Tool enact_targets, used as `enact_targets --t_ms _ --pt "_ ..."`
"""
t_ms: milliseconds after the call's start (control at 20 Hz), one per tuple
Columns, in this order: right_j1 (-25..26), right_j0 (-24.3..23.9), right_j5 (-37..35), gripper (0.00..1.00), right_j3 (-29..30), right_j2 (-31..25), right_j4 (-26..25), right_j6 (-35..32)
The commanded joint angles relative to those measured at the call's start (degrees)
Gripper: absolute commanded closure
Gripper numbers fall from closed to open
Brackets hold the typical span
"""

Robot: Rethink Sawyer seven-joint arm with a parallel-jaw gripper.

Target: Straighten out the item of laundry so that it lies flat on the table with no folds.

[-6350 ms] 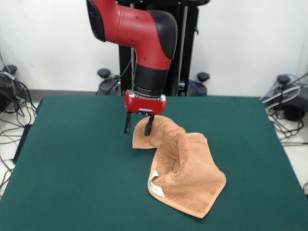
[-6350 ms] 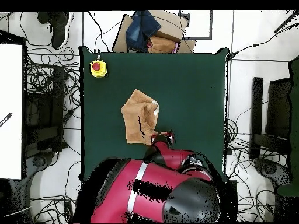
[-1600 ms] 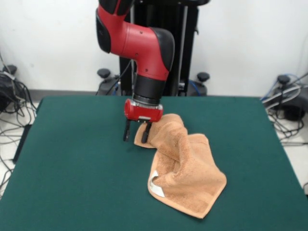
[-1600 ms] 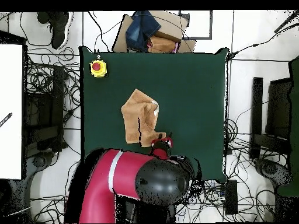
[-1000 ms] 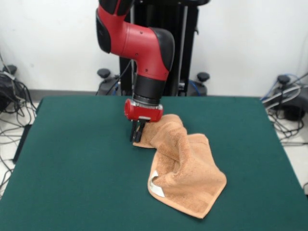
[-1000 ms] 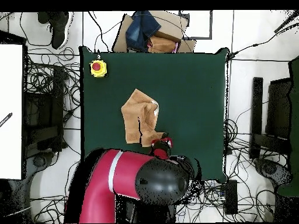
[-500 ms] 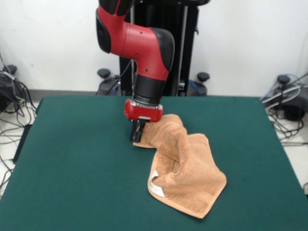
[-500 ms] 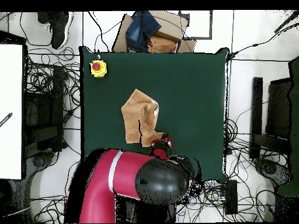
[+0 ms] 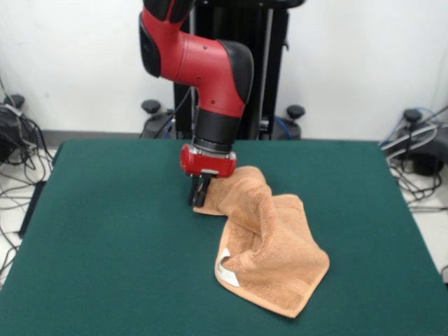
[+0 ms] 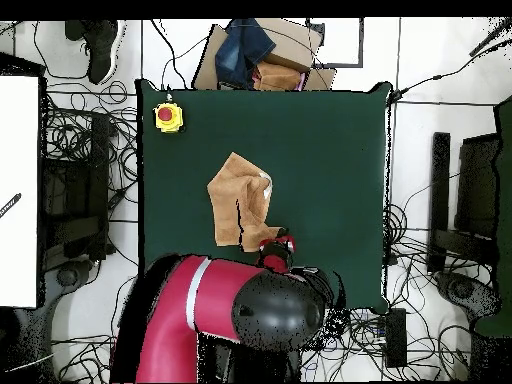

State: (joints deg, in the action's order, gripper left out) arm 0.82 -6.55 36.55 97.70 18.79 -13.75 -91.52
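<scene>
One tan-orange towel (image 9: pixel 260 241) lies crumpled on the dark green worktop (image 9: pixel 112 252), a little toward 3 o'clock of the worktop's middle in the front view. It is not flat: a raised ridge runs from its corner at 11 o'clock down to the broad lower part, and the cloth is doubled over on itself there. One small white label (image 9: pixel 225 271) peeks out at the towel's edge at about 8 o'clock.

One red and black arm (image 9: pixel 206 63) comes down onto the towel's 11 o'clock corner. Its gripper (image 9: pixel 199 192) has the two dark fingers (image 9: pixel 203 189) drawn together, pinching that corner of the cloth just above the worktop.

In the overhead view the same single towel (image 10: pixel 238 205) sits near the worktop's (image 10: pixel 330 150) centre, slightly toward 7 o'clock, with the label (image 10: pixel 267 181) at its 2 o'clock edge. The gripper (image 10: pixel 277 246) meets the towel at its 5 o'clock corner, and the arm's (image 10: pixel 230 320) bulk covers the worktop's edge at 6 o'clock. One yellow box with a red button (image 10: pixel 168 116) stands at the worktop's 10 o'clock corner, well apart from the towel.
</scene>
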Motion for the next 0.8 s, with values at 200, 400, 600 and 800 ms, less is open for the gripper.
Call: enact_targets --t_ms 200,400,600,800 --pt "0.6 -0.4 -4.2 1.00 -5.3 -4.2 1.9 -8.0" --pt "0.5 -0.6 -4.3 0.00 -5.2 -4.4 1.6 -8.1" --pt "0.3 -0.9 -4.6 0.00 -5.2 -4.6 1.3 -8.2" --pt "0.1 -1.1 -5.1 0.00 -5.2 -4.9 0.9 -8.2"
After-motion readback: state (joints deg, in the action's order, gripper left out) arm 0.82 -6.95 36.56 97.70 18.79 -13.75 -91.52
